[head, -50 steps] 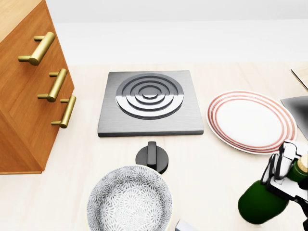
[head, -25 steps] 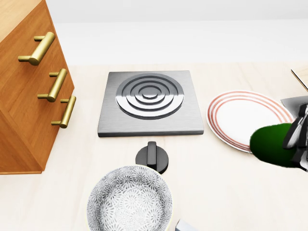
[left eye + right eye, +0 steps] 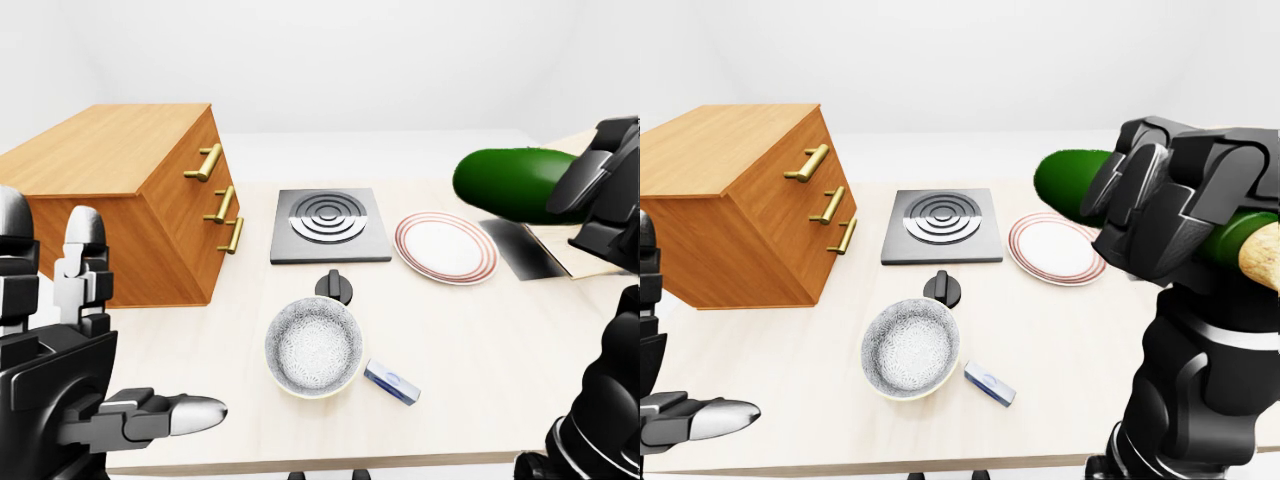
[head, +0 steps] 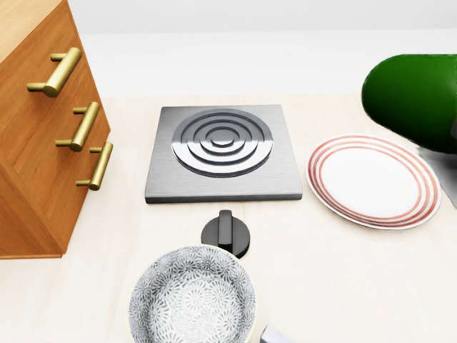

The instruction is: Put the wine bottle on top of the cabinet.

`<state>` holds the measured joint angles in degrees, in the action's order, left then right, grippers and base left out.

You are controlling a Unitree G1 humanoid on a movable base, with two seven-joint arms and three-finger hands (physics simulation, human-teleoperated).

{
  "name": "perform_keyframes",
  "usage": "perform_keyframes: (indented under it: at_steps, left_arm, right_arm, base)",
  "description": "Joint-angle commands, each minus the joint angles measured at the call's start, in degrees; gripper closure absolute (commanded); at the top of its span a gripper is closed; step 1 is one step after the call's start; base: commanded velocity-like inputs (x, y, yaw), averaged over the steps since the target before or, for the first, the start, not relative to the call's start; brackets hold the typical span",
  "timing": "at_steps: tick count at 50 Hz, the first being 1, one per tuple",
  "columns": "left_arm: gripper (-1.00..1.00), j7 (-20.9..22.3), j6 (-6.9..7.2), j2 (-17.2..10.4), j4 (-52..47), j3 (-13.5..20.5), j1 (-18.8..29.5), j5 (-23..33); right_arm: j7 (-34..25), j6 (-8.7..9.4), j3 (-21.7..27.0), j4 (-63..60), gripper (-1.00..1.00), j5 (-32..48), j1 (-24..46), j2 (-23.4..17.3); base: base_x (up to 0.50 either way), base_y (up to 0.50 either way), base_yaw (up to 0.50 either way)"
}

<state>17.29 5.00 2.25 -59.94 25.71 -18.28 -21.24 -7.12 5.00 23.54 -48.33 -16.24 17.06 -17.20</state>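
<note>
The green wine bottle [image 3: 508, 182] is held lying roughly level, high above the table at the right, its base pointing left. My right hand [image 3: 1160, 205] is shut round its body, and the cork end [image 3: 1262, 256] sticks out to the right. In the head view only the bottle's round base [image 4: 414, 100] shows at the upper right, above the plate. The wooden cabinet [image 3: 125, 150] with brass handles stands at the left, its flat top bare. My left hand [image 3: 90, 340] is low at the bottom left, fingers spread and open, holding nothing.
On the table are a square hob plate [image 3: 330, 222], a red-rimmed plate [image 3: 445, 247], a black knob [image 3: 334, 287], a patterned bowl [image 3: 313, 346] and a small blue-and-white block [image 3: 392, 381]. A dark sheet [image 3: 530, 250] lies at the right.
My right hand has lifted the bottle from low at the right to high above the plate, tipping it toward level. The camera has not shifted.
</note>
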Motion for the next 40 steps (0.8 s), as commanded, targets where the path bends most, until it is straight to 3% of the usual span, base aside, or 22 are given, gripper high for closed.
perform_keyframes:
  at_steps: [1, 9, 24, 25, 31, 40]
  left_arm:
    - [-1.0, -1.02, 0.0, -0.97, -0.06, 0.14, -0.06, -1.05]
    - [-1.0, -1.31, 0.0, -1.17, -0.06, 0.37, 0.05, -1.44]
    - [-1.0, -1.33, 0.0, -1.26, -0.06, 1.55, 1.18, -1.79]
    - [-1.0, 1.1, 0.0, 0.95, 1.28, 0.67, -0.13, 0.39]
    - [-1.0, -2.33, 0.0, -2.23, -0.06, 1.46, 1.2, -2.47]
    - [-1.0, -2.54, 0.0, -2.48, -0.06, 1.84, 1.59, -2.72]
  right_arm:
    - [3.18, 0.0, -2.68, 2.41, 1.0, -3.74, 12.06, -4.16]
    - [3.69, 0.0, -6.08, 8.6, 1.0, -3.68, 18.21, -5.5]
    - [-0.18, 0.0, -12.21, 23.5, 1.0, 3.2, 26.72, -4.13]
    - [-0.51, 0.0, -12.87, 24.33, 1.0, 3.76, 27.75, -4.11]
    - [-2.3, 0.0, -15.04, 26.6, 1.0, 6.85, 31.25, -2.67]
    - [-3.23, 0.0, -14.89, 30.2, 1.0, 8.02, 37.81, -0.86]
  base:
    - [0.0, 0.0, 0.0]
    - [0.0, 0.0, 0.0]
    - [0.0, 0.0, 0.0]
    - [0.0, 0.0, 0.0]
    - [0.0, 0.0, 0.0]
    - [0.0, 0.0, 0.0]
